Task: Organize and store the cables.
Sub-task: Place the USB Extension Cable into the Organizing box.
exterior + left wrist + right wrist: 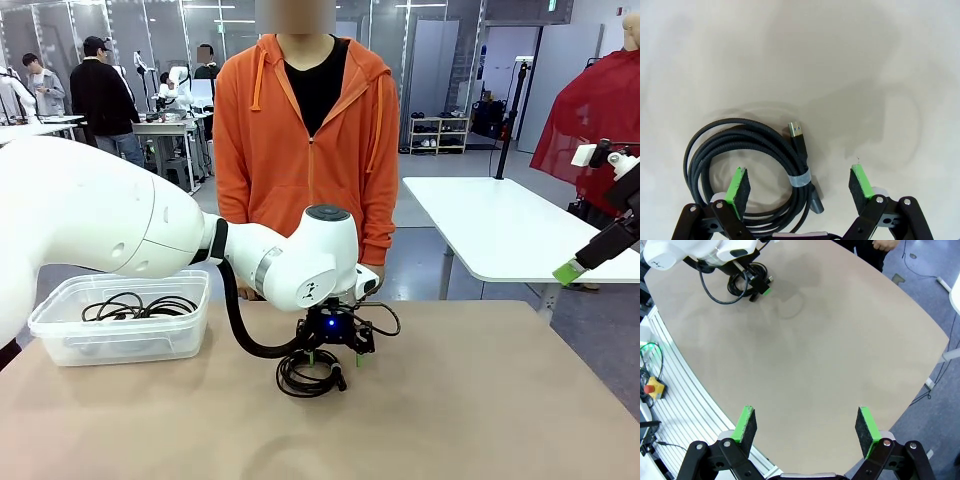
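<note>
We are looking across a beige round-edged table (480, 420) at a person in an orange zip hoodie (300, 150) who is standing at the far side. Our left gripper (333, 357) is hanging low over the middle of the table, directly above a black braided cable coil (305, 378) that is lying flat on the surface. In the left wrist view the left gripper (799, 185) is standing released, its two green pads wide apart; one pad is sitting over the inside of the black braided cable coil (735, 145), the other over bare table beside it, and we cannot tell if the pads are touching the surface. A grey strap (801, 178) is binding the turns of the coil together, and a metal USB-type plug (795, 130) is pointing out of it; we are finding no readable writing on it. At the left of the table a clear plastic storage box (60, 345) is holding other thin black cables (135, 306), loosely coiled. Our right gripper (806, 426) is also released and empty, held high over the table's near right part, well apart from the coil. On the left arm's wrist a blue light (331, 324) is glowing.
</note>
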Motion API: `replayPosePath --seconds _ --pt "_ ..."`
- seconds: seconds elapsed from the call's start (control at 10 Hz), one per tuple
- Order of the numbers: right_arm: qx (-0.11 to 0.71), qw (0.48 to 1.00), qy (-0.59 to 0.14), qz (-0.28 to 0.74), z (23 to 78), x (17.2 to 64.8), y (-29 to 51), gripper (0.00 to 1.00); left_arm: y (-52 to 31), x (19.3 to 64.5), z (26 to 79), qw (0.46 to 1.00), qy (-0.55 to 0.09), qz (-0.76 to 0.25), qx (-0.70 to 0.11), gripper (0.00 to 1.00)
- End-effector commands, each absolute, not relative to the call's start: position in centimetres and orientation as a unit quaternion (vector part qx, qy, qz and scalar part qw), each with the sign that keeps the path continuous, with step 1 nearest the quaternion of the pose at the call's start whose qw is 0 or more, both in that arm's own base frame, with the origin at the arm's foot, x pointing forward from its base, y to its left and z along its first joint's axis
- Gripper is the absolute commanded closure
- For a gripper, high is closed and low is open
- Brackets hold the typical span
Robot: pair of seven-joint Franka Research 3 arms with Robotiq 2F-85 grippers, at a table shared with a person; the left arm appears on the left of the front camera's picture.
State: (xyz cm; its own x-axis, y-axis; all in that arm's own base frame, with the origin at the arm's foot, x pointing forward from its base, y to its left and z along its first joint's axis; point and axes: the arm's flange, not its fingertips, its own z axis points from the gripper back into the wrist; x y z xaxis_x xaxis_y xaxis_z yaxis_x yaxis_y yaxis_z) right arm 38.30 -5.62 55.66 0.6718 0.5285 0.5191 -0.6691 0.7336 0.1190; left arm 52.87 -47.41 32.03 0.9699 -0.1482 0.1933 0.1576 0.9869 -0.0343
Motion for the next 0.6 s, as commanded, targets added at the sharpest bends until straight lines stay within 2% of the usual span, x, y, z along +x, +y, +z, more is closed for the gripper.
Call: replayPosePath --seconds 0.0,0.5 --pt "0.148 0.902 -0.229 0.334 55.73 38.32 -5.77 0.00 -47.85 53.28 31.61 0.991 -0.113 -0.062 -0.025 0.00" --pt "0.148 0.902 -0.229 0.334 55.73 38.32 -5.77 0.00 -47.91 53.90 30.89 0.993 -0.101 -0.059 -0.027 0.00"
